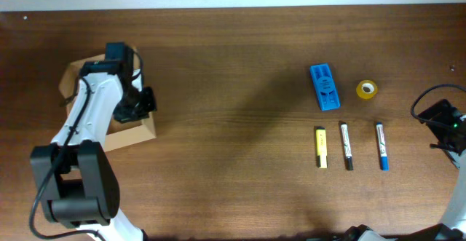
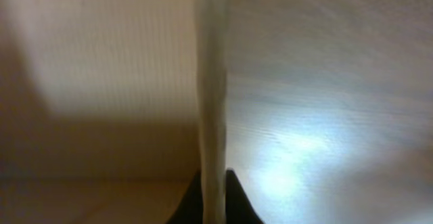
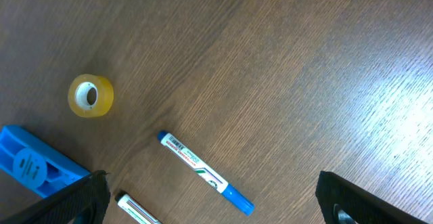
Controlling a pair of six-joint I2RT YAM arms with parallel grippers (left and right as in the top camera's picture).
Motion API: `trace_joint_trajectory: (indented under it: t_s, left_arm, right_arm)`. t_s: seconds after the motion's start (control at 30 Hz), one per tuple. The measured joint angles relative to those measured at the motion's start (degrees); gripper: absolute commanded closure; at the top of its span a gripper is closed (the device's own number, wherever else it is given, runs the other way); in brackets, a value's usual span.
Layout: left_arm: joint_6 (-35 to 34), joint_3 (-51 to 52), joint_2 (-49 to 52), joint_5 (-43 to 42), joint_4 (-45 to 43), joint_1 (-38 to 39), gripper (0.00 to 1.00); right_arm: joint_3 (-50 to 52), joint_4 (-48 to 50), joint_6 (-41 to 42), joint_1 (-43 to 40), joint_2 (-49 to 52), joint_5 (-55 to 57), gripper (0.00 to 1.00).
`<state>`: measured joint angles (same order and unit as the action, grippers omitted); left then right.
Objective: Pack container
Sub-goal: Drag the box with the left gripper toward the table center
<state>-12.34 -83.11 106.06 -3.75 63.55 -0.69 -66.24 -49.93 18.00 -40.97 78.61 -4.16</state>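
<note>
Container wall [image 2: 212,82] sits pinched in left hand [image 1: 138,104]; right hand [image 3: 212,197] spread, empty.

No words or numbers can be read anywhere. The blue-capped marker [image 3: 205,172] carries a printed label with green marks, too small to make out. The blue block [image 3: 30,168] bears an illegible round embossed mark.

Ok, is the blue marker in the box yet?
Out. The blue marker lies on the table, far right of the box.
</note>
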Motion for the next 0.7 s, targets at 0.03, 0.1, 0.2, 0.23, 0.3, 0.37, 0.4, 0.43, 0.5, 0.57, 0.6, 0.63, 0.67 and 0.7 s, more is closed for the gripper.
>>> trace_joint_trajectory:
  t_s: [0.03,0.1,0.2,0.23,0.3,0.37,0.4,0.43,0.5,0.57,0.6,0.63,0.67,0.7]
  left_arm:
    - [-0.7,-1.9,0.2,-0.2,1.8,1.2,0.98]
    - [-2.1,-6.2,0.3,-0.6,5.0,4.1,0.98]
    - [-4.0,-13.2,0.3,-0.5,7.6,9.8,0.98]
    - [-4.9,-16.0,0.3,-0.5,7.9,12.5,0.98]
    - [-6.7,-19.6,0.3,-0.3,7.8,16.7,0.98]
    - [-8.9,-22.6,0.3,0.4,7.8,21.1,0.98]
    - [-10.4,-23.7,0.3,1.2,7.8,23.7,0.98]
    - [-11.9,-24.3,0.3,2.1,7.7,26.0,0.98]
    - [-14.9,-24.7,0.3,4.4,7.4,30.3,0.99]
    - [-17.9,-24.7,0.4,6.8,7.1,34.1,0.98]
    - [-19.3,-24.7,0.5,7.8,6.8,35.6,0.98]
    - [-20.6,-24.7,0.5,8.7,6.3,37.0,0.98]
    - [-22.1,-24.7,0.8,9.5,6.0,38.3,0.98]
    - [-23.3,-24.8,1.2,10.1,5.7,39.3,0.99]
  right_arm:
    - [0.0,-0.1,0.0,0.0,0.0,0.0,0.01]
    - [0.0,-0.3,0.0,0.0,0.0,0.1,0.01]
    - [0.0,-0.8,0.0,0.0,0.0,0.2,0.01]
    - [0.0,-0.9,0.0,0.0,0.0,0.2,0.01]
    - [0.0,-1.2,0.0,0.0,0.0,0.2,0.01]
    - [-0.1,-1.6,0.0,0.0,0.0,0.2,0.01]
    - [-0.2,-1.9,0.0,0.0,0.0,0.2,0.01]
    - [-0.2,-2.2,0.0,0.0,0.0,0.2,0.01]
    - [-0.3,-3.0,0.0,0.0,0.0,0.2,0.01]
    - [-0.3,-4.0,0.0,0.0,0.0,0.2,0.01]
    - [-0.3,-4.3,0.0,0.0,0.0,0.2,0.01]
    - [-0.3,-4.4,0.0,0.0,0.0,0.2,0.01]
    - [-0.3,-4.6,0.0,0.0,0.0,0.2,0.01]
    - [-0.3,-4.7,-0.1,0.0,0.0,0.2,0.01]
